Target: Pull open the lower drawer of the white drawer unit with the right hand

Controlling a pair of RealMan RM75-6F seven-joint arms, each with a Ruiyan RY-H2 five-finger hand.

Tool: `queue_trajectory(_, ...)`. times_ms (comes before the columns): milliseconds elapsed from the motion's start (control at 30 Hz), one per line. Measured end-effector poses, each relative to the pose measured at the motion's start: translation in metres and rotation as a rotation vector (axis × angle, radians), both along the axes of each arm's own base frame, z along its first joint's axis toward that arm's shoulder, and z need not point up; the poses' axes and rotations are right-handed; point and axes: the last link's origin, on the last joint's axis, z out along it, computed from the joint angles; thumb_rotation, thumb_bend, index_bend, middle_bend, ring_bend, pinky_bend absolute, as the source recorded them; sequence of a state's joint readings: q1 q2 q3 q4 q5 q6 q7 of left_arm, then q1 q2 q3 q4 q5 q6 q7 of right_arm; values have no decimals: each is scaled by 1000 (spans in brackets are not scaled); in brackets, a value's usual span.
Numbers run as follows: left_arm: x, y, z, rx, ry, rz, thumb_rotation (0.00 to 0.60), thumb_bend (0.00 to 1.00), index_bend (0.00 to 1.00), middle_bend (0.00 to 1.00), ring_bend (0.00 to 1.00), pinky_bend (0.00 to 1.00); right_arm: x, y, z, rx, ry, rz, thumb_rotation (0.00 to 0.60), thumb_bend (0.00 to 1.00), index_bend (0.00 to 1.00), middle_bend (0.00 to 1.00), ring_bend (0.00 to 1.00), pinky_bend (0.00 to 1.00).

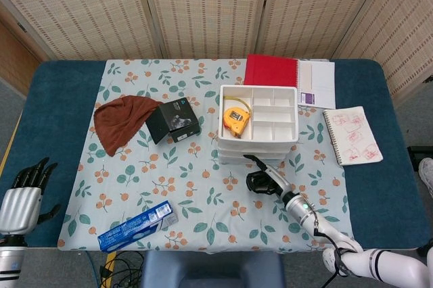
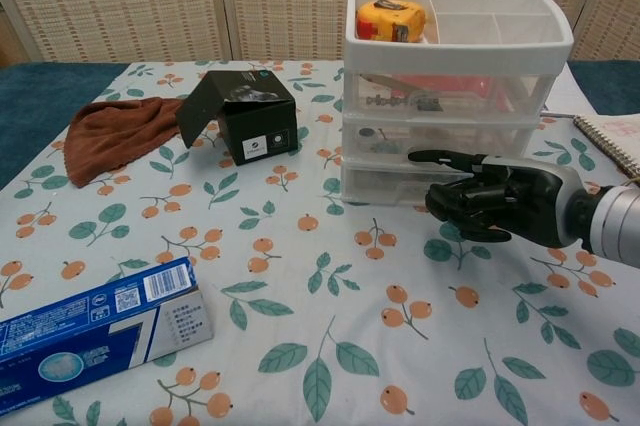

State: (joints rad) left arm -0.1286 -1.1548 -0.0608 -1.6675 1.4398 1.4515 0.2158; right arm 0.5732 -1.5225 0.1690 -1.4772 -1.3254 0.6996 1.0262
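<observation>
The white drawer unit (image 2: pixel 455 51) stands right of centre on the flowered cloth, also seen from above (image 1: pixel 258 89). Its lower drawer (image 2: pixel 385 183) sits flush with the drawers above. My right hand (image 2: pixel 500 204) hovers just in front of that drawer at its height, one finger stretched level toward the drawer front and the rest curled in, holding nothing. I cannot tell whether it touches the drawer. From above, the right hand (image 1: pixel 265 181) lies just before the unit. My left hand (image 1: pixel 20 197) rests off the table's left front corner, fingers spread and empty.
A yellow tape measure (image 2: pixel 391 20) lies in the unit's top tray. A black box (image 2: pixel 245 116) and brown cloth (image 2: pixel 120 131) sit to the left. A blue carton (image 2: pixel 95 331) lies at the front left. A spiral notebook (image 1: pixel 352 134) and red notebook (image 1: pixel 270 70) lie right and behind.
</observation>
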Motion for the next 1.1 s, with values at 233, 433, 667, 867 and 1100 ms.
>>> queue_trajectory(233,-2,1,-2,-5,0,5,600,170,127,82,120,127,0,-1,-2,-5,3,0,600,596,20,690,865,965)
queue_trajectory(433,-1,1,-2,-5,-2,2,600,169,127,82,119,127,5,-4,-7,9,3,17,600,606,34,690,865,965)
queue_trajectory(667,-2,0,-2,-2,-2,6,600,169,127,82,119,127,6,-6,-8,6,3,19,600,648,195,690,865,965)
queue_trajectory(867,-1,-1,-2,-2,-1,6,600,169,127,82,119,127,5,-3,-7,6,4,25,600,662,276,690,866,965)
queue_trajectory(1100,-1,-1,-2,-5,1,6,600,169,127,82,119,127,3,6,-5,13,-1,29,600,662,276,690,866,965)
